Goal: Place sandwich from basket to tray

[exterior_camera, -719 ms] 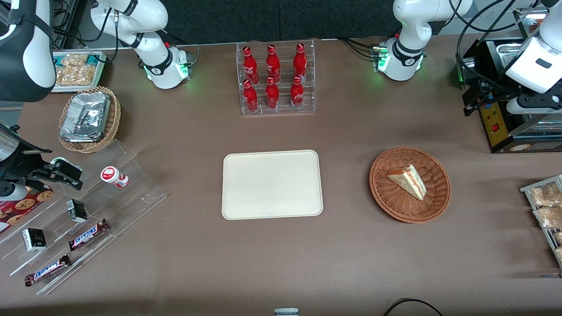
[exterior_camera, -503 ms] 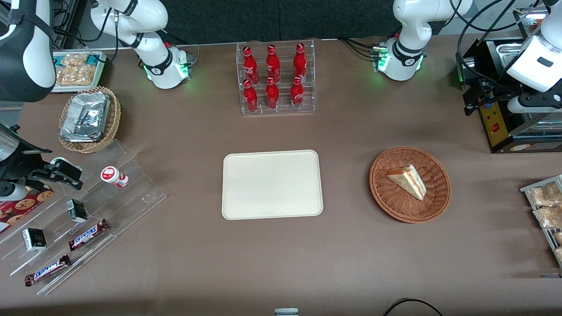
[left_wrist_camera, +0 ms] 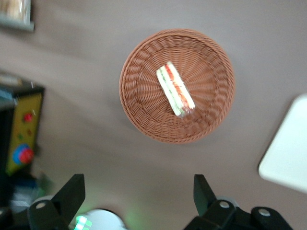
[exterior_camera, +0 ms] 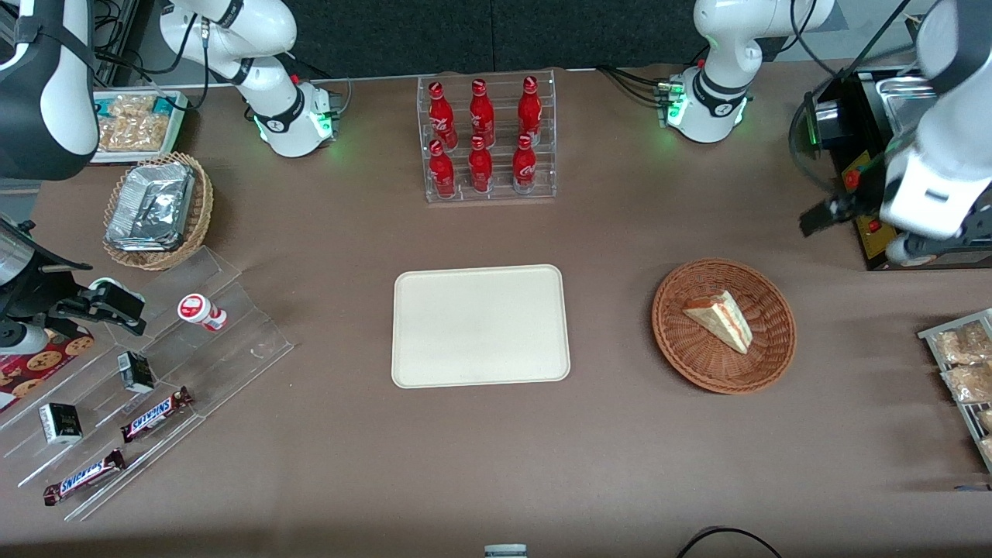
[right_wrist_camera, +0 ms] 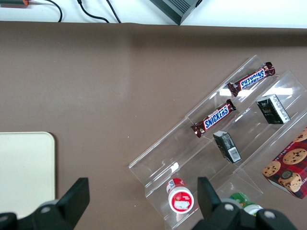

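Note:
The sandwich [exterior_camera: 719, 319], a pale wedge with red and green filling, lies in the round reddish-brown basket [exterior_camera: 682, 353] on the brown table. The wrist view looks down on the sandwich [left_wrist_camera: 175, 88] lying in the middle of the basket [left_wrist_camera: 139, 110]. The cream tray [exterior_camera: 480, 325] lies bare beside the basket, toward the parked arm's end; a corner of the tray [left_wrist_camera: 288, 158] shows in the wrist view. My left gripper [exterior_camera: 829, 215] hangs high above the table, farther from the front camera than the basket and toward the working arm's end. The gripper [left_wrist_camera: 138, 184] is open with nothing between its fingers.
A black device [exterior_camera: 860, 155] stands under the working arm. A metal tray of snack packs [exterior_camera: 961, 364] sits at the table's edge beside the basket. A clear rack of red bottles [exterior_camera: 487, 139] stands farther from the camera than the tray. A stepped acrylic stand [exterior_camera: 147, 372] holds Snickers bars.
The working arm has swung down and toward the basket. Its gripper has come down and nearer the front camera. Sandwich, basket and tray have not moved.

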Robot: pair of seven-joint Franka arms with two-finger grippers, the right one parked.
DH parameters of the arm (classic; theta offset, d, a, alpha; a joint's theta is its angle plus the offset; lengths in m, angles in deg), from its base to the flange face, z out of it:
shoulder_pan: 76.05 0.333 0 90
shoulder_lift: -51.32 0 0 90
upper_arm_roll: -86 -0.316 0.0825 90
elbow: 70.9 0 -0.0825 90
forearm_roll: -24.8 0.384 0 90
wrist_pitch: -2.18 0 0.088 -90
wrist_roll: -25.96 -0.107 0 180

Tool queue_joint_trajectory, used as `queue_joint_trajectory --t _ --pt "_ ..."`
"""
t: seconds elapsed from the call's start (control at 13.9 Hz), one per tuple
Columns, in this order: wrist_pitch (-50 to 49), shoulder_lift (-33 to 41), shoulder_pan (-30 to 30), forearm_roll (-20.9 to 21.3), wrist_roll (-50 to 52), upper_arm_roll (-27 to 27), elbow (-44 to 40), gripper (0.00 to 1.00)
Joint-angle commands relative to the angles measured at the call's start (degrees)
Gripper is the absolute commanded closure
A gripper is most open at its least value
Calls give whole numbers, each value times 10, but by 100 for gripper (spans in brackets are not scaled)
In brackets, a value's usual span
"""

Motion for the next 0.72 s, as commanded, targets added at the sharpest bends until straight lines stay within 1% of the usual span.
queue_joint_trajectory --t 0.0,0.22,0.5,0.65 --pt "57 -18 -4 -5 89 3 35 0" --pt "166 -25 -4 -5 194 14 112 0" --pt "207 -61 -4 -4 203 16 134 0" --pt "259 -62 -4 -4 205 20 172 0"
